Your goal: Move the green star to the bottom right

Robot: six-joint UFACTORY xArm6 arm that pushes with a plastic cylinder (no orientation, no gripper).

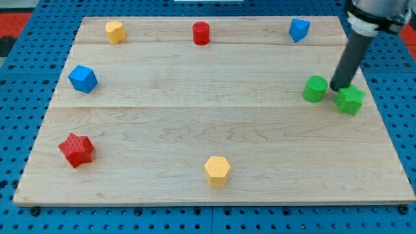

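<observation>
The green star (350,100) lies near the board's right edge, about mid-height. A green round block (315,89) sits just to its left. My tip (337,89) is down between the two green blocks, at the star's upper left corner and close to both; I cannot tell whether it touches either. The dark rod rises from it toward the view's top right.
On the wooden board (214,130): a yellow block (115,31) top left, a red cylinder (201,33) top middle, a blue block (299,29) top right, a blue block (82,78) left, a red star (77,149) bottom left, a yellow hexagon (217,170) bottom middle.
</observation>
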